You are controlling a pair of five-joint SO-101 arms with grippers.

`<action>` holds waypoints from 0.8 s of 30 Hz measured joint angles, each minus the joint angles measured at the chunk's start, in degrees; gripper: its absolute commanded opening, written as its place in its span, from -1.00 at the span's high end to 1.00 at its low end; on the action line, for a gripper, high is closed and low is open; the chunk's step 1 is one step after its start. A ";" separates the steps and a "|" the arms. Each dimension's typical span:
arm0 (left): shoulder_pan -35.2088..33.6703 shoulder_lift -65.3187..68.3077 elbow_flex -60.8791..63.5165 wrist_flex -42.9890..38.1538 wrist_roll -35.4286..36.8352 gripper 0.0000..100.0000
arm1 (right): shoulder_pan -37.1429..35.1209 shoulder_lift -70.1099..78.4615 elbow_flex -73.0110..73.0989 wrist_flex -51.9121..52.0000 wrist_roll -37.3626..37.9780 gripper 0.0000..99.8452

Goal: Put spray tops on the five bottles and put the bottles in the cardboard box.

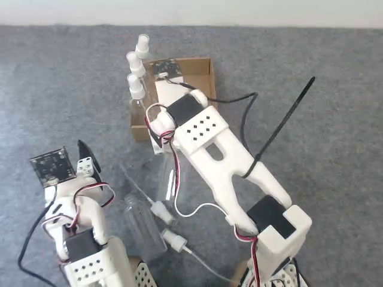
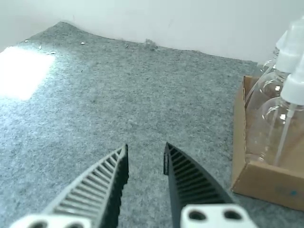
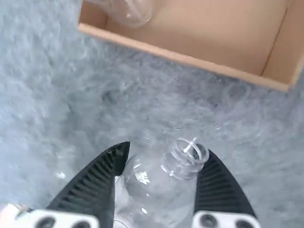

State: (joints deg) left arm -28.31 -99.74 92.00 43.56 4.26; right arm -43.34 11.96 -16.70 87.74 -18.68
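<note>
The cardboard box (image 1: pixel 192 73) (image 2: pixel 259 179) (image 3: pixel 199 33) sits at the far middle of the carpet. Three clear bottles with white spray tops (image 1: pixel 137 89) (image 2: pixel 281 109) stand along one side of it. My right gripper (image 1: pixel 157 136) (image 3: pixel 166 149) is just in front of the box, shut on a topless clear bottle (image 1: pixel 172 176) (image 3: pixel 183 156) whose neck points toward the box. A second topless bottle (image 1: pixel 143 224) lies near the arms' bases, with two loose spray tops (image 1: pixel 160 210) (image 1: pixel 175 240) beside it. My left gripper (image 1: pixel 88 156) (image 2: pixel 146 149) hangs open over bare carpet, holding nothing.
Grey carpet (image 1: pixel 311 72) covers the table, with free room to the left and right of the box. A stiff black strap (image 1: pixel 287 119) sticks out from the right arm. A white wall (image 2: pixel 166 19) borders the far edge.
</note>
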 measured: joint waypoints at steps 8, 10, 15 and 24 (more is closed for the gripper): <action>0.00 0.00 0.00 0.00 0.00 0.76 | 0.09 0.00 0.00 3.52 15.12 0.77; 0.00 0.00 0.00 0.00 0.00 0.76 | 0.09 0.00 0.00 4.75 18.46 0.78; 0.00 0.00 0.00 0.00 0.00 0.76 | 0.09 0.00 0.44 6.24 27.08 0.78; 0.00 0.00 0.00 0.00 0.00 0.76 | 0.09 0.00 5.19 6.33 40.88 0.78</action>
State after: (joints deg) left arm -28.31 -99.74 92.00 43.56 4.26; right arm -43.25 11.96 -11.52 94.07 22.20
